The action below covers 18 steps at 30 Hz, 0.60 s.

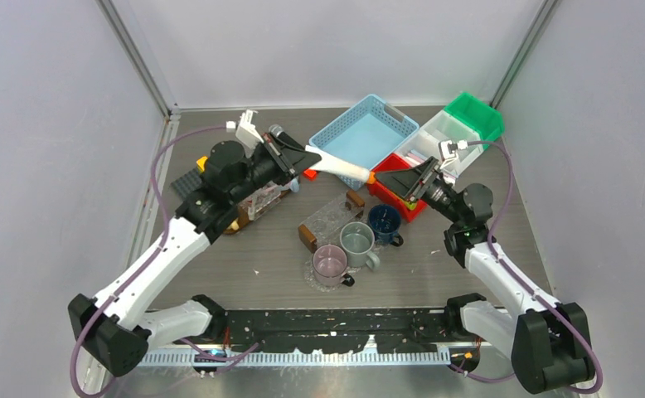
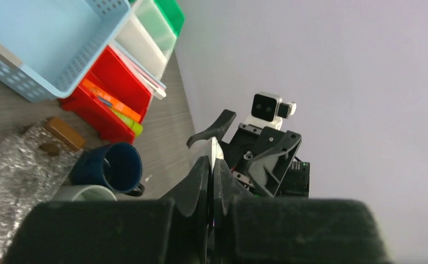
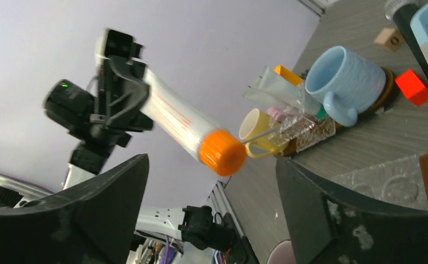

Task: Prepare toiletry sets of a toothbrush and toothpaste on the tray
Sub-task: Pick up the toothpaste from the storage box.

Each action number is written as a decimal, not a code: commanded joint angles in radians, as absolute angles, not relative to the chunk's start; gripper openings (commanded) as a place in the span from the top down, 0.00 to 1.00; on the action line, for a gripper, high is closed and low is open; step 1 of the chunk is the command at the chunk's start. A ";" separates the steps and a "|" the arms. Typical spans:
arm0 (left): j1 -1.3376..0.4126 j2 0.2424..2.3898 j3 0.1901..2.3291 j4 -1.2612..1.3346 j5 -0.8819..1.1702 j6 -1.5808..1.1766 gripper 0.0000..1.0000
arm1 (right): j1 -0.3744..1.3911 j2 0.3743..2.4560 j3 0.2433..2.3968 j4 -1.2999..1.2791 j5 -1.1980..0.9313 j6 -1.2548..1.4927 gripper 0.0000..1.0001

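The left pincer (image 1: 309, 156) clamps a white, red-striped toothpaste tube (image 1: 340, 166) aloft over the surface (image 1: 244, 249), its orange cap (image 3: 221, 153) pointing to 4 o'clock. The right pincer (image 3: 210, 160) gapes wide just beside it.

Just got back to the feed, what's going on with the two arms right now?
The left gripper is clamped on a white toothpaste tube and holds it in the air, with its orange cap pointing at the right gripper. The right gripper is open just in front of the cap and is not gripping it, so this looks like a handover that has just happened. The clear tray below looks bare.
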State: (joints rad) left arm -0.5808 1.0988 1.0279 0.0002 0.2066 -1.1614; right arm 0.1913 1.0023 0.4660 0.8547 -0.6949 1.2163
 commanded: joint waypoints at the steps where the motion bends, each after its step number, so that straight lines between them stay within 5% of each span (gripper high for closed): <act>1: -0.581 1.037 1.187 -0.220 0.125 -0.958 1.00 | 0.233 0.977 0.533 0.655 -0.669 1.072 0.04; 12: -0.619 1.129 1.432 -0.581 0.030 -0.613 1.00 | 0.265 0.913 0.792 -0.267 -0.262 0.651 0.00; 18: -0.770 1.231 1.484 -0.626 -0.161 -0.456 1.00 | 0.265 0.828 0.836 -0.399 0.008 0.597 0.00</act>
State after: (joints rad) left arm -0.6922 1.1873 1.4376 -0.5854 -0.0364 -0.6022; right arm 0.2626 0.8967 0.7971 -0.2276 -0.2337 0.6914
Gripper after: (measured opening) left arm 0.026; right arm 0.996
